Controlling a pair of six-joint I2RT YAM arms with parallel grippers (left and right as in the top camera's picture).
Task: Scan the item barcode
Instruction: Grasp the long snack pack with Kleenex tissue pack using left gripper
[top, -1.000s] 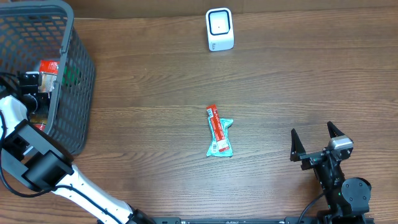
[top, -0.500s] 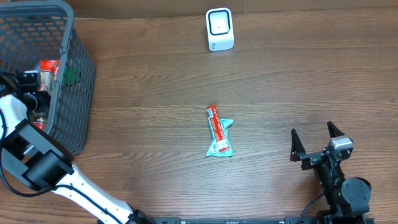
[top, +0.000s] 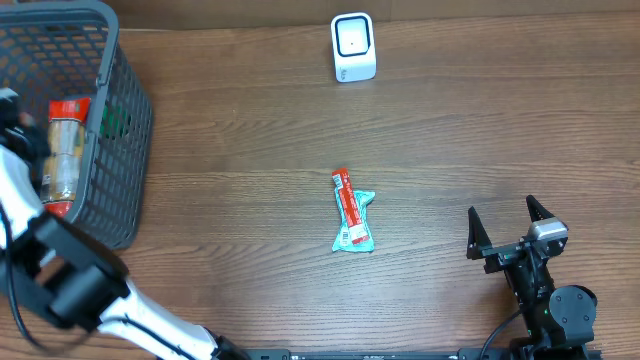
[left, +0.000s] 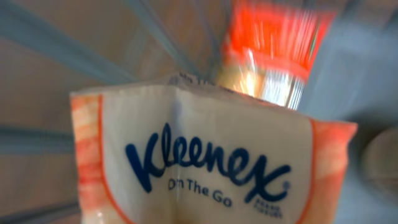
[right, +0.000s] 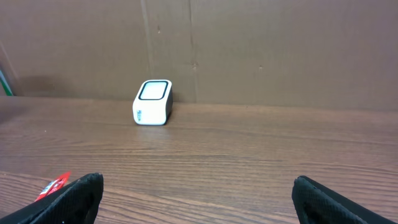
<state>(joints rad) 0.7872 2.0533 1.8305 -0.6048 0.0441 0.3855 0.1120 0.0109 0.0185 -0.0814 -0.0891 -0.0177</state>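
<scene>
Swung outward toward nine o'clock, the left gripper (top: 14, 115) blurs at the plastic basket (top: 125, 110), Kleenex pack (left: 199, 168) filling its camera, grip unconfirmable; the right gripper (top: 502, 222) sits spread wide at five o'clock; a shallow hold could drop the pack before the twelve-o'clock barcode scanner (top: 353, 46).

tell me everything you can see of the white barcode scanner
The white barcode scanner is a small rounded box, plastic by its look, with a dark-framed square window on its top face and small blue marks on one side. It stands upright near the far edge of the wooden table, touching only that, well beyond the wrapped snack.
</scene>
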